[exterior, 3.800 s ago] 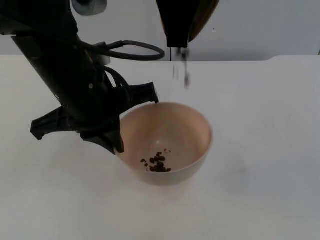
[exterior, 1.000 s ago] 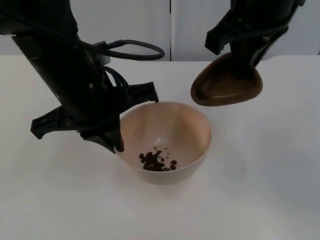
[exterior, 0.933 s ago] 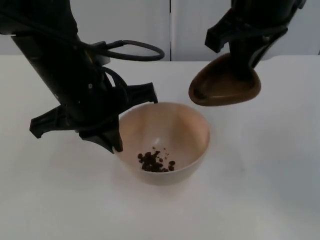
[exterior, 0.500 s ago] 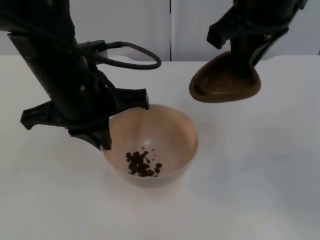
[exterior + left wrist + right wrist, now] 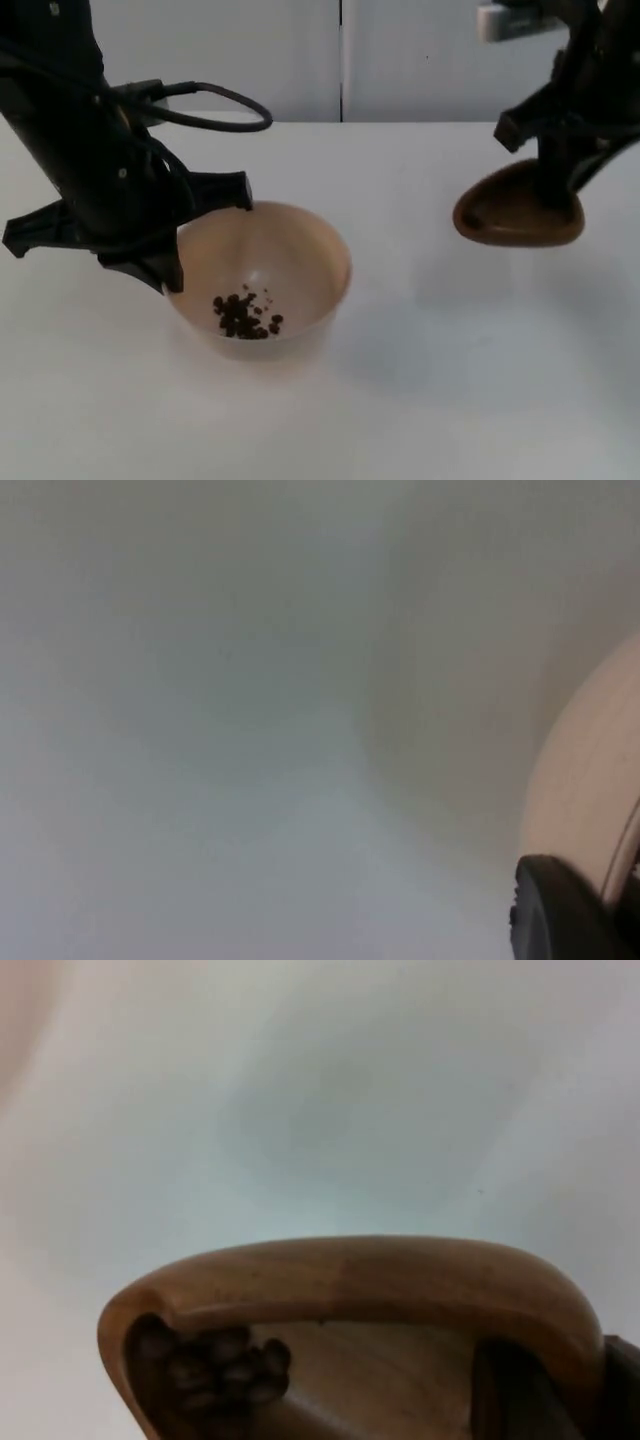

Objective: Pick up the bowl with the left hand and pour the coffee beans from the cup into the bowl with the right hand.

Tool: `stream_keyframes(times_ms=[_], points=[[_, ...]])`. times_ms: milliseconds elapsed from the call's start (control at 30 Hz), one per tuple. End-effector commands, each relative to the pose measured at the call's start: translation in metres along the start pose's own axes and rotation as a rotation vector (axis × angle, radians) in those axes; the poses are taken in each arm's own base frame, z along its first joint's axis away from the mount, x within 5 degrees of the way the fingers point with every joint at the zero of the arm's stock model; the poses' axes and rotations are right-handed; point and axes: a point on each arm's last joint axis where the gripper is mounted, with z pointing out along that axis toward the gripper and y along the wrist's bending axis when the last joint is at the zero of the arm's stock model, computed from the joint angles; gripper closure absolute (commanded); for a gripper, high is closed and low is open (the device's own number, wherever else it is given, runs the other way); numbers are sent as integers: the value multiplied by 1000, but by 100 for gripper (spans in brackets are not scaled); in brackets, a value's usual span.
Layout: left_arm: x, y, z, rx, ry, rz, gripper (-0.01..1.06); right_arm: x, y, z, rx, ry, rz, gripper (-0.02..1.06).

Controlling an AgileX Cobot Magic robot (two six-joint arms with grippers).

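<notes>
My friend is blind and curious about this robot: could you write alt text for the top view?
The left gripper grips the rim of a beige bowl with a small heap of coffee beans in it, on a white table. At the right, the right gripper holds a brown wooden cup, well apart from the bowl.

White bench (image 5: pixel 420 400) meets grey partition wall (image 5: pixel 400 60) at far edge. Pale round bowl (image 5: pixel 300 250) on or just above bench, contact unclear.
</notes>
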Motion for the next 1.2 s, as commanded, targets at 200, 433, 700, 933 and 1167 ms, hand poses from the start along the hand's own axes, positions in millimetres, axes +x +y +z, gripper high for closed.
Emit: stream_keyframes(times_ms=[200,433,700,933,1167], points=[[1,3,25,-12,43,-26,105,19,-12,30,9,-43,55,104],[3,4,35,-26,64,-26,105,26,-12,64,3,16,76,104],[3,4,35,-24,61,-27,105,30,-12,94,-1,67,89,104],[5,5,37,-36,89,-29,105,30,-12,101,-1,73,90,104],[5,6,37,-36,88,-5,105,30,-12,101,-1,71,90,104]])
